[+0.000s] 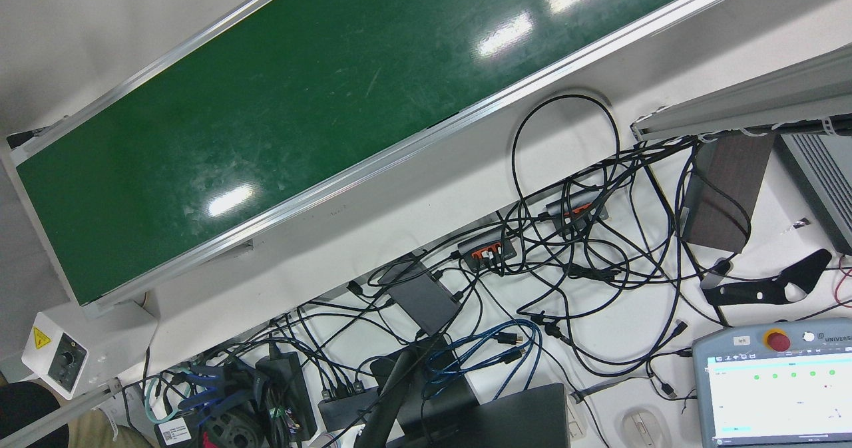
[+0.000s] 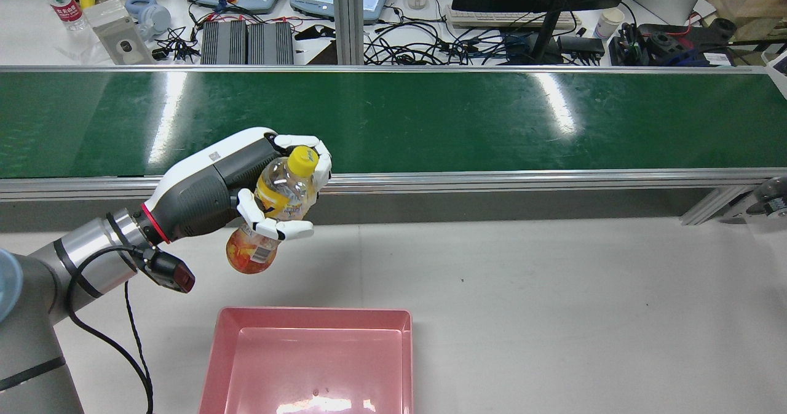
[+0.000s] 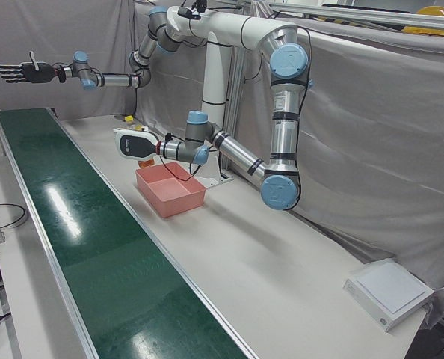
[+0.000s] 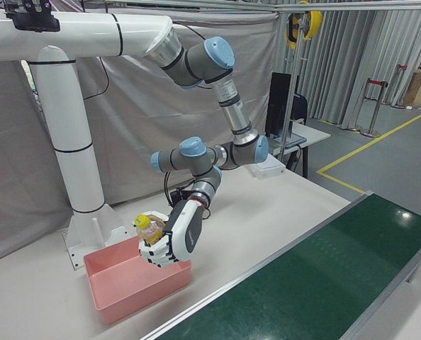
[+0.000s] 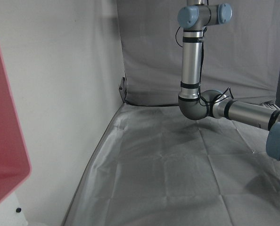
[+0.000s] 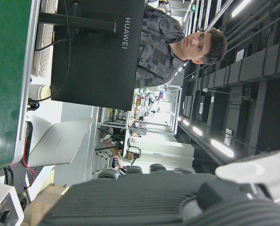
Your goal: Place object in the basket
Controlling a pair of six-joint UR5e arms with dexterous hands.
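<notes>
The left robot hand [image 2: 246, 183] is clamped on the bottle [image 2: 276, 208], held in the air just beyond the basket [image 2: 310, 318]'s far left corner. Carrying over and release remain. The right robot hand [image 3: 16, 72] is spread, raised far off.

My left hand [image 2: 258, 186] hangs clear above bare table; the pink basket [image 2: 310, 365] just beside it lies open, its rim walls and the conveyor rail [image 2: 492, 180] bounding passage.
</notes>
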